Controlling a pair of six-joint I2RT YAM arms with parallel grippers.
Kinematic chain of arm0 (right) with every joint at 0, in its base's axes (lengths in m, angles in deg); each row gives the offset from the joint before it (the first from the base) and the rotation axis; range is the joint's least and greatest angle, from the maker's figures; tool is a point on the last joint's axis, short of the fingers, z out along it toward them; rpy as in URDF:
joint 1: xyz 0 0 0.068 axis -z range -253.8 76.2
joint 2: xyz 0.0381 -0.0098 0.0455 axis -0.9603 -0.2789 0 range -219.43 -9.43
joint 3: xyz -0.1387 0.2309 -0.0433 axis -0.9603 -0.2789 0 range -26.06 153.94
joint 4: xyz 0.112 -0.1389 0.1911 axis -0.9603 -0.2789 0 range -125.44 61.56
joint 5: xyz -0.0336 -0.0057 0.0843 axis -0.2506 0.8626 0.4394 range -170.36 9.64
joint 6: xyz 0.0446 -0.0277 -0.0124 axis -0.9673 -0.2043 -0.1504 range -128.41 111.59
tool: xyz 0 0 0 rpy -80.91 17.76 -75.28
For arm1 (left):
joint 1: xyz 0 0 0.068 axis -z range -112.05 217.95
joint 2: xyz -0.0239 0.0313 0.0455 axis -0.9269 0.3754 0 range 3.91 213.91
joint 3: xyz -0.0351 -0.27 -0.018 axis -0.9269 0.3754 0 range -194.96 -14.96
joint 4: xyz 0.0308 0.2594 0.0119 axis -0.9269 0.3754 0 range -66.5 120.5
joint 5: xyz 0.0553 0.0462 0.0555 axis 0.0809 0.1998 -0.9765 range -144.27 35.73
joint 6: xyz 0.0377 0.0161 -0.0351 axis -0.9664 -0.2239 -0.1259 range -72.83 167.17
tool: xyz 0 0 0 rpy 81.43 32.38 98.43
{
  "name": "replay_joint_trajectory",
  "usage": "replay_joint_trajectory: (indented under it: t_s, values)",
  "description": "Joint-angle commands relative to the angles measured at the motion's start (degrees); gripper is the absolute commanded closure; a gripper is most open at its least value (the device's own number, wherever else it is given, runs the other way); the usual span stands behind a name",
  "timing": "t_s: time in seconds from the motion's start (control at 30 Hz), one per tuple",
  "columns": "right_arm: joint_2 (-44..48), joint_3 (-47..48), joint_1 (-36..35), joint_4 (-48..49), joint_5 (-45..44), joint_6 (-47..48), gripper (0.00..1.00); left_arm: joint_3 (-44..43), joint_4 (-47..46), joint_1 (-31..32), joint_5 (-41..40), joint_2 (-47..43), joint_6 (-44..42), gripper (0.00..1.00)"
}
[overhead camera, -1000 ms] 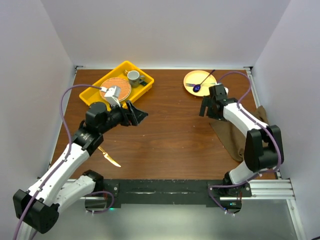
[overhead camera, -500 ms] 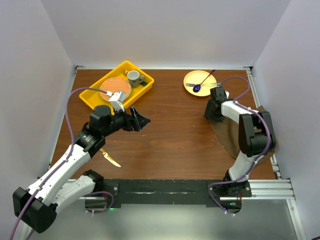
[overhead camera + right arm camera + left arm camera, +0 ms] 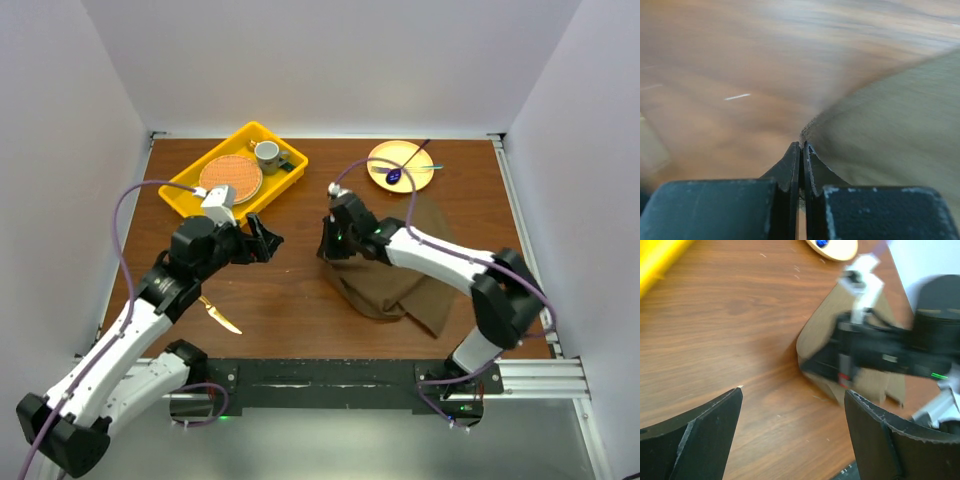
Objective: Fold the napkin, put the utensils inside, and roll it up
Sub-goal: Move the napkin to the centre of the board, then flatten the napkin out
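The olive-brown napkin lies crumpled right of the table's middle, stretched out behind my right gripper. In the right wrist view that gripper is shut on the napkin's corner, the cloth trailing off to the right. My left gripper hovers open over bare wood left of centre, nothing between its fingers. Its wrist view shows the left gripper facing the napkin and the right arm. One gold utensil lies near the front left, under my left arm.
A yellow tray at the back left holds a round orange woven mat and a cup. A yellow plate at the back right carries a dark blue spoon and a thin teal-handled utensil.
My right gripper shut on the napkin's corner and dragged the cloth left from the table's right edge toward the middle. The left gripper stayed open and shifted only slightly.
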Motion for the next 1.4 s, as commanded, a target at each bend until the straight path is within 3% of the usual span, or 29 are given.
replay_joint_trajectory:
  t_s: [0.0, 0.13, 0.37, 0.57, 0.7, 0.8, 0.97, 1.1, 1.13, 1.2, 1.23, 1.27, 1.37]
  values:
    - [11.67, 10.36, 1.80, 0.40, 5.10, -2.57, 1.00, 0.01, -0.45, 0.25, -7.59, -7.95, -0.34, 0.11]
    - [14.92, 18.10, 1.98, -5.32, 3.78, -0.54, 1.00, 2.39, -6.07, 0.25, -1.03, -8.59, -1.22, 0.04]
    - [17.83, 27.68, 2.33, -8.83, 3.78, -0.71, 1.00, 1.17, -13.81, 0.34, 13.23, -0.25, -4.81, 0.07]
    - [13.79, 47.27, 2.33, -16.55, 2.30, 1.48, 1.00, -2.35, -11.90, 0.34, 11.31, -0.76, -14.38, 0.10]
    - [9.48, 63.16, 2.59, -22.55, 1.76, 3.50, 1.00, -2.80, -11.00, 0.34, 10.86, -3.05, -14.84, 0.04]
    - [7.90, 68.29, 2.94, -23.43, 0.54, 4.12, 1.00, -0.96, -12.23, 0.25, 13.41, -4.46, -12.74, 0.04]
    - [9.47, 67.96, 3.65, -20.80, -0.08, 3.51, 1.00, 3.44, -14.95, 0.34, 16.22, -4.46, -6.33, 0.05]
    - [11.50, 61.98, 3.56, -17.64, -0.79, 2.01, 1.00, 9.05, -20.73, 0.60, 22.73, -2.97, -3.51, 0.17]
    - [11.76, 61.37, 3.56, -17.28, -1.48, 1.40, 1.00, 9.77, -21.55, 2.69, 21.26, -3.14, -4.20, 0.20]
    - [12.64, 59.26, 3.65, -16.93, -2.54, 0.70, 1.00, 10.13, -19.81, 7.69, 7.50, -3.58, -6.65, 0.23]
    - [12.90, 58.64, 3.56, -16.41, -2.98, 0.08, 1.00, 10.30, -19.36, 15.03, 1.00, -4.02, -9.45, 0.24]
    - [13.25, 57.42, 3.56, -16.31, -3.86, -0.36, 1.00, 10.48, -19.27, 18.84, -12.90, -4.28, -10.44, 0.25]
    - [14.13, 55.83, 3.56, -15.96, -5.44, -1.68, 1.00, 14.16, -26.17, 31.60, -29.93, -4.99, -13.87, 0.34]
